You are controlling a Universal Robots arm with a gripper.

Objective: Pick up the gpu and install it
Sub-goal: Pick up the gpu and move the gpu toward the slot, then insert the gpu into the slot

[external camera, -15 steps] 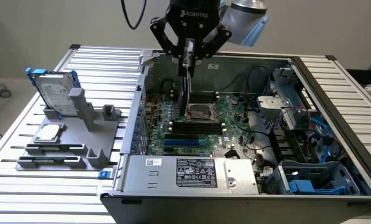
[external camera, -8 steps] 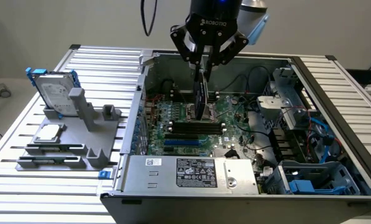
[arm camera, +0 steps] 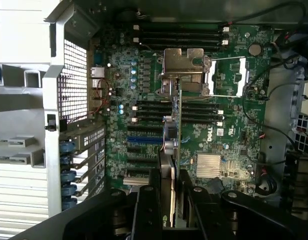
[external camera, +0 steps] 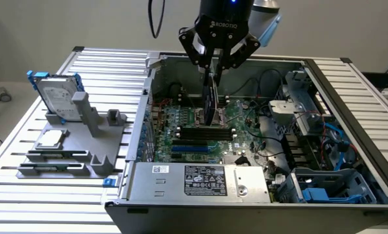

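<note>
One gripper (external camera: pixel 214 67) was clamped on the gpu (external camera: pixel 211 100), holding it on edge over the green board (external camera: pixel 180 124) inside the open case (external camera: pixel 353 131) on the bench (external camera: pixel 102 63), and a hard drive (external camera: pixel 57 97) stood in a gray rack (external camera: pixel 83 146) near the bench's edge on the exterior view's left.

- Reaches straight down with the arm (external camera: pixel 221 7) from above, toward the far middle of the exterior view.
- Points the gripper (external camera: pixel 214 67) vertically downward, black fingers (external camera: pixel 195 48) angled inward.
- Clamps the gpu (external camera: pixel 211 100) by its upper edge, jaws partly closed against both faces.
</note>
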